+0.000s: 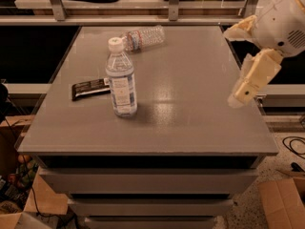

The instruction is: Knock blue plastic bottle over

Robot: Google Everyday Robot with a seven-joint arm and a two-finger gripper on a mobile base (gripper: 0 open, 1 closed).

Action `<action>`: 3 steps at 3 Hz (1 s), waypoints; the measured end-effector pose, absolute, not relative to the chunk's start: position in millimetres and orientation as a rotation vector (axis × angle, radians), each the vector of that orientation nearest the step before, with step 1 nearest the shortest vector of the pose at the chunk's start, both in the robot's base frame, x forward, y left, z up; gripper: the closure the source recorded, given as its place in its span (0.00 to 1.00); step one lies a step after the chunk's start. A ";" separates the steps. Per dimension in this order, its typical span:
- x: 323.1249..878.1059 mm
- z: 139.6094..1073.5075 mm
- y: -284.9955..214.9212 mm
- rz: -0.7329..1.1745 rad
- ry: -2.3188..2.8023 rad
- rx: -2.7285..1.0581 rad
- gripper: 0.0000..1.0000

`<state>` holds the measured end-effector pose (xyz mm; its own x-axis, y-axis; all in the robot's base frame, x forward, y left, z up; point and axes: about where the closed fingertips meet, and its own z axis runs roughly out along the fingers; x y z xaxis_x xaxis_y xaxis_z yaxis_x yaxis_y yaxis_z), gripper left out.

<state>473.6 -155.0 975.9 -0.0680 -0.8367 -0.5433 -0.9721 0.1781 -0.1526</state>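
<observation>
Claw released, far from target

The clear plastic bottle with white cap and pale blue label is stood upright far left of the claw. Pushed low, it might be slid into the flat black wrapper bar beyond, not tipped. The white arm is held over the grey table's right edge, fingers spread.

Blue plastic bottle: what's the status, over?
Gripper at right edge of table. Blue plastic bottle upright mid-left, untouched. Nothing between them; black wrapper bar beside it, ribbed bottle lying behind.
</observation>
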 end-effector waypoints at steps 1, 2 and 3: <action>484.9 965.3 -124.0 0.557 1.868 -1.635 0.00; 491.8 961.2 -85.5 0.716 1.778 -1.597 0.00; 500.1 963.1 -60.2 0.824 1.695 -1.539 0.00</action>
<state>500.1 -60.2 963.1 -0.0557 -0.5551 -0.8299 -0.9956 0.0941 0.0038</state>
